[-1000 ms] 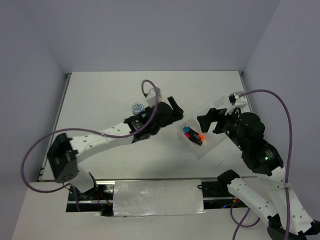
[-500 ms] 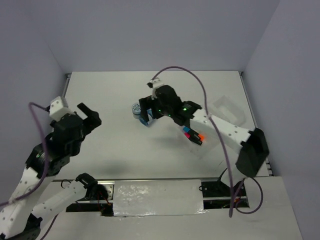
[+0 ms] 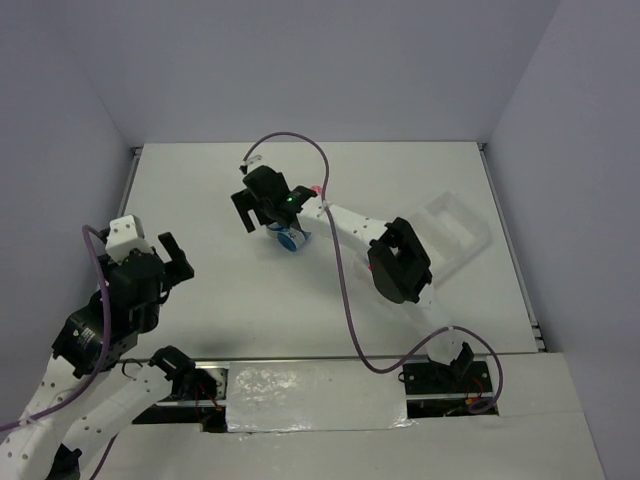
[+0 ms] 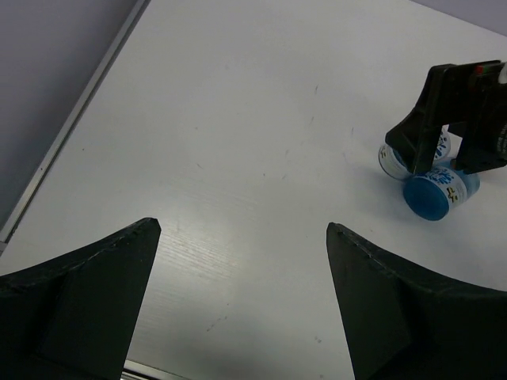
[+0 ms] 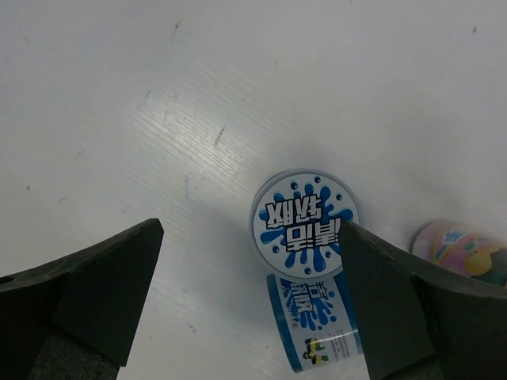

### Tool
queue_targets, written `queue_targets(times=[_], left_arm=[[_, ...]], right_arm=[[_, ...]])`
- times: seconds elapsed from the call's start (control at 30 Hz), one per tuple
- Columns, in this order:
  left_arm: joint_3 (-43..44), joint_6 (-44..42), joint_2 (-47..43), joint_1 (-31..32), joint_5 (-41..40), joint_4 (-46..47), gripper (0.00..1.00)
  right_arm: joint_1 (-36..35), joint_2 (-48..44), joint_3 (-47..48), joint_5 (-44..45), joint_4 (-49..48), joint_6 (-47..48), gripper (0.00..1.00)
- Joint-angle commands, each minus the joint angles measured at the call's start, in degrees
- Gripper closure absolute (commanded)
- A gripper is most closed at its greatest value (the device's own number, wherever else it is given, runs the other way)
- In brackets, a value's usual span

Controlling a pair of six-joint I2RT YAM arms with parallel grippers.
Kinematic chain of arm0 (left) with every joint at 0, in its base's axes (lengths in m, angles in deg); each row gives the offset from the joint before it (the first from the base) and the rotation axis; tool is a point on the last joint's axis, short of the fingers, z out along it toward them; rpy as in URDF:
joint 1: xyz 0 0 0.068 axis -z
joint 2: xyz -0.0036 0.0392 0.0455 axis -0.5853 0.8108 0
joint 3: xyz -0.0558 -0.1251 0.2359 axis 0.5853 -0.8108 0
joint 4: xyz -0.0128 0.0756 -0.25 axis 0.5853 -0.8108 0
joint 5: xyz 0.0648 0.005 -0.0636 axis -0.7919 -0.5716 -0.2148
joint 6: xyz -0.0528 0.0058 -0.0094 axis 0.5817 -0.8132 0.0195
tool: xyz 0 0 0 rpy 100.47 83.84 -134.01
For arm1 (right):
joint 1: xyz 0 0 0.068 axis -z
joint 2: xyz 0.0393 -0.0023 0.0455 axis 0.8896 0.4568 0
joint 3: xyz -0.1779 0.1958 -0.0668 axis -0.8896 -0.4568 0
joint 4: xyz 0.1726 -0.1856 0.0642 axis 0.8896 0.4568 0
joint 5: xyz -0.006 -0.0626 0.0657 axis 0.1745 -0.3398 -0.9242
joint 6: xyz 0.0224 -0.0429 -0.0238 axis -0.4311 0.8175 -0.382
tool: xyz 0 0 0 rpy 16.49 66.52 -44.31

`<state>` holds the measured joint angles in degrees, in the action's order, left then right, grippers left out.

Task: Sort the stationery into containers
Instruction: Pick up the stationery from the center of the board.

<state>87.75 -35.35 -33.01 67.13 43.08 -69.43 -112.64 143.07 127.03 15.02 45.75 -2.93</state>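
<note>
White bench [image 3: 200, 190] is seen carrying the lot. Right arm [image 3: 400, 265] is stretched across to the centre-far area. Right fingers [image 5: 95, 293] are spread wide, nothing gripped.

Round blue-and-white patterned tub [image 5: 305, 222] is standing upright, printed lid up, directly under the right wrist camera. It sits in the gap between the two fingers, closer to one of them. Second blue-and-white patterned tub [image 5: 313, 321] is lying on its side and touching the upright one. Small pink-capped tube [image 5: 459, 247] is lying just beside the pair, partly hidden behind one finger.

Contact between fingers and tubs cannot be confirmed. From the left wrist view, one right finger is seen coming down just beside the upright tub, and the tipped tub is turned with a plain blue face toward that camera.

Translucent white plastic tray [image 3: 465, 222] with rectangular compartments is set at the right side of the bench, well apart from the tubs. Its near-left end is covered by the right arm's elbow, so contents there cannot be told.

Left arm [image 3: 110, 310] is held at the near-left corner, well apart from tubs, tube and tray. Left fingers [image 4: 79, 293] are spread wide, nothing held.
</note>
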Motion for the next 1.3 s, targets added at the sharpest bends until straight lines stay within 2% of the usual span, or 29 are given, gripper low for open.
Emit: queue_targets(times=[0.0, 0.23, 0.57, 0.7, 0.8, 0.83, 0.93, 1.07, 1.17, 1.27], left_arm=[[0.77, -2.08, -1.06, 0.07, -0.72, 2.81, 0.01], [0.24, -3.22, -1.32, 0.07, 1.39, 4.13, 0.01], [-0.11, -4.02, -0.71, 0.07, 2.54, 4.84, 0.01], [-0.03, -4.02, -0.8, 0.07, 2.54, 4.84, 0.01], [-0.12, -4.02, -1.23, 0.07, 2.54, 5.01, 0.01], [-0.2, -4.19, -1.23, 0.07, 2.62, 5.1, 0.0], [-0.2, -4.19, -1.15, 0.07, 2.71, 5.02, 0.01], [-0.29, -4.19, -1.5, 0.07, 2.71, 5.1, 0.01], [-0.38, -4.28, -1.67, 0.07, 2.71, 5.1, 0.01], [-0.29, -4.28, -1.59, 0.07, 2.71, 5.19, 0.01]], right_arm=[[0.78, 1.48, 3.1, 0.86, 0.61, 1.23, 0.0], [2.01, 3.77, 3.1, 3.23, -0.45, 1.67, 0.01], [3.68, 0.78, -2.8, 0.52, -4.15, 1.67, 0.0], [4.12, 2.71, -0.69, -1.25, -2.65, 1.84, 0.06], [4.03, 2.89, -0.68, -2.74, -3.09, 1.85, 0.24], [4.03, 2.71, -1.29, -3.27, -3.53, 1.76, 0.34], [3.94, 2.19, -1.04, -5.38, -3.89, 1.5, 0.46], [4.03, 1.84, -0.86, -6.79, -3.88, 1.5, 0.56], [3.68, 0.7, -1.47, -8.98, -4.67, 2.02, 0.7], [3.42, -1.32, -3.32, -12.76, -7.04, 2.02, 0.71]])
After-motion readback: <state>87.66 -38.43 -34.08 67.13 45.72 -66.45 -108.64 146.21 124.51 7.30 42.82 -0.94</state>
